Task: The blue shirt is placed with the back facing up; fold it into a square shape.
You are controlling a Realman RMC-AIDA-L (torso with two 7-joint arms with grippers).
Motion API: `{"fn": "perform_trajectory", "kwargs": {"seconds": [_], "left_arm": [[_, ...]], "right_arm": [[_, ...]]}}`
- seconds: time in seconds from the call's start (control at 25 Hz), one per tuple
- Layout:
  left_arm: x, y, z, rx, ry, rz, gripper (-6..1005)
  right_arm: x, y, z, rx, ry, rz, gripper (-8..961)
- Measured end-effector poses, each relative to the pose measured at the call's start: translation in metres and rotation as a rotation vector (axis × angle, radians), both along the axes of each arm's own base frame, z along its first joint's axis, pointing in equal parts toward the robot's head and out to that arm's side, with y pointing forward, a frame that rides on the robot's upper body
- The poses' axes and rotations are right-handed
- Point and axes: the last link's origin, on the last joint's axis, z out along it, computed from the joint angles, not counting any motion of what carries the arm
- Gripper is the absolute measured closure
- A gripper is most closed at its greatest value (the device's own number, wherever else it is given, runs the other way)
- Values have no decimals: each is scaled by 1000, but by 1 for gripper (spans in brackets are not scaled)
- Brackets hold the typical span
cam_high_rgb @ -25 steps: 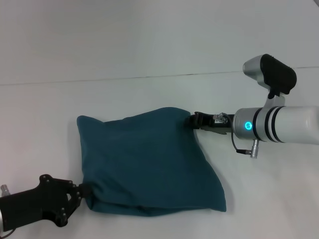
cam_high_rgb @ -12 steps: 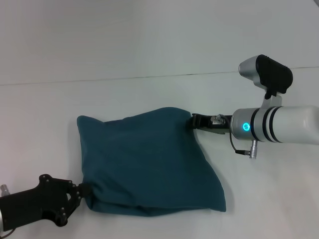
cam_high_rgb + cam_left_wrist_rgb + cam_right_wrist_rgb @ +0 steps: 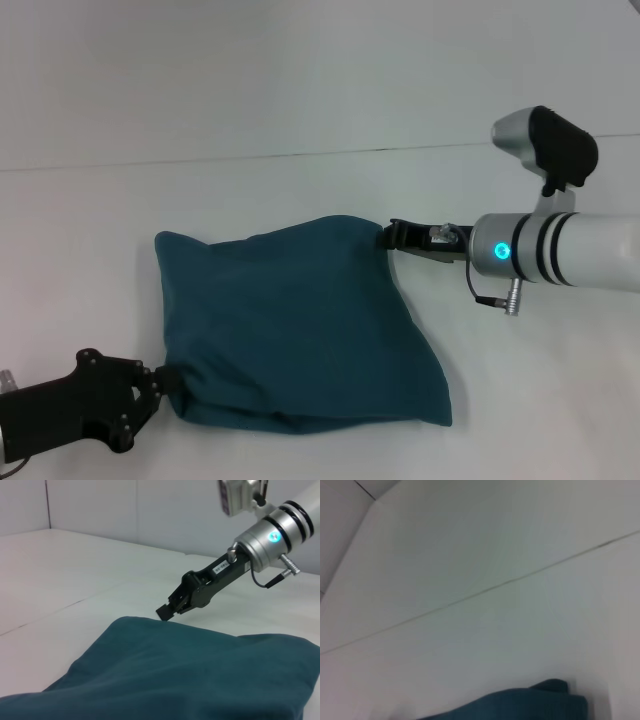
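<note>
right gripper [image 3: 388, 236]: tips at far-right corner of blue shirt [image 3: 295, 325], open/closed can't tell
left gripper [image 3: 165, 385]: at near-left corner, grip can't tell

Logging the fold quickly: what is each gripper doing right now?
Left gripper: at the blue shirt's near corner; grip cannot be told.
Right gripper: at the far corner; grip cannot be told.

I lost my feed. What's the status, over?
Right claw at the far right corner of the blue shirt, left claw at its near left corner. Shirt folded, roughly square. Nothing in the way.
</note>
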Motion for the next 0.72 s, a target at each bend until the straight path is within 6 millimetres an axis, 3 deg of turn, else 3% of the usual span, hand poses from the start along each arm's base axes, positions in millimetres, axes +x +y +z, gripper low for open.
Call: {"fn": "perform_trajectory", "kwargs": {"seconds": [0.24, 0.44, 0.72], "left_arm": [[-3, -1, 5, 14, -24, 34, 890], [-7, -3, 11, 17, -28, 81, 834], [-2, -6, 41, 93, -148, 89, 704]], "right_arm": [[5, -3, 12, 32, 22, 63, 932], [8, -4, 22, 52, 27, 95, 790], [5, -6, 38, 80, 22, 211, 549]]}}
